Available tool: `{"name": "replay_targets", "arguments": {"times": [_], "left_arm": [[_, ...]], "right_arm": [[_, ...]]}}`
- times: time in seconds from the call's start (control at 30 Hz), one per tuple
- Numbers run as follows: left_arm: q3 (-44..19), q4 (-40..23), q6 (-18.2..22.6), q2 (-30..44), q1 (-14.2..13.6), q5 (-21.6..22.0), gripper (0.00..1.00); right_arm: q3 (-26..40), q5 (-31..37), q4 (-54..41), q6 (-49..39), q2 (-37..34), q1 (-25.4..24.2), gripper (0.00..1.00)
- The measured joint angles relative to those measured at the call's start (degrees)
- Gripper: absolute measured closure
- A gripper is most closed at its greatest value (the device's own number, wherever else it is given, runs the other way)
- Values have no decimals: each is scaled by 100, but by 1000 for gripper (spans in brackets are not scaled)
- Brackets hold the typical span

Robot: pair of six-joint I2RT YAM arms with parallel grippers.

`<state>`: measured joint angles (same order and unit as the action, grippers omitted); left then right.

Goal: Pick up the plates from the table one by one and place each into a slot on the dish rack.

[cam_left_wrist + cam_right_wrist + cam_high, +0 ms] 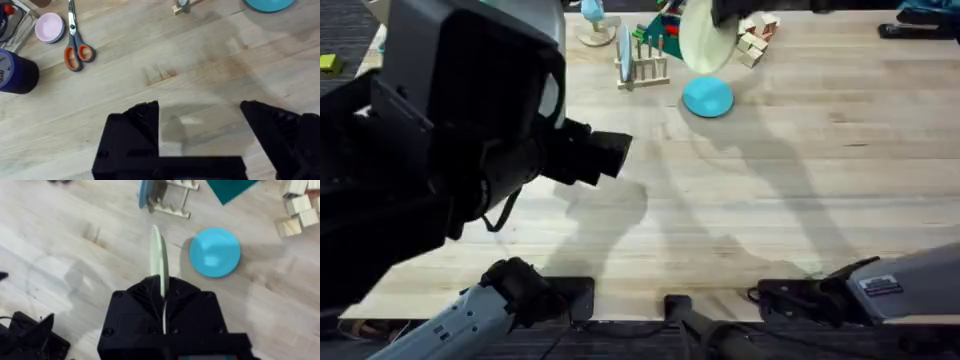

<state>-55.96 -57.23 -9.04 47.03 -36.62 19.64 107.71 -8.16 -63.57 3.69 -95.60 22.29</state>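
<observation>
My right gripper (161,287) is shut on the rim of a pale cream-yellow plate (158,255), which it holds on edge above the table (75,255). In the overhead view this plate (704,38) hangs just right of the dish rack (648,66). A light blue plate (623,50) stands upright in the rack. A sky blue plate (708,97) lies flat on the table in front of the rack, and the right wrist view shows it (215,251) beside the held plate. My left gripper (200,117) is open over bare wood with nothing between its fingers.
Orange-handled scissors (75,47), a small pink dish (50,27) and a dark blue cylinder (15,72) lie on the table's left part. A green tray (230,187) sits behind the rack, and loose wooden blocks (297,207) sit to the right of the rack. The left arm (450,130) rises large under the camera.
</observation>
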Motion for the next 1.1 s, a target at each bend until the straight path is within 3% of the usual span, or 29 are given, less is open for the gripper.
{"name": "replay_targets", "arguments": {"times": [0.4,0.87,1.1], "left_arm": [[0,0,6,1,0,15,8],[0,0,6,2,0,15,8],[0,0,6,0,0,15,8]], "right_arm": [[1314,446,55,504,-877,370,971],[1396,1147,1052,910,-1601,708,971],[1396,1407,1074,1003,-1765,771,971]]}}
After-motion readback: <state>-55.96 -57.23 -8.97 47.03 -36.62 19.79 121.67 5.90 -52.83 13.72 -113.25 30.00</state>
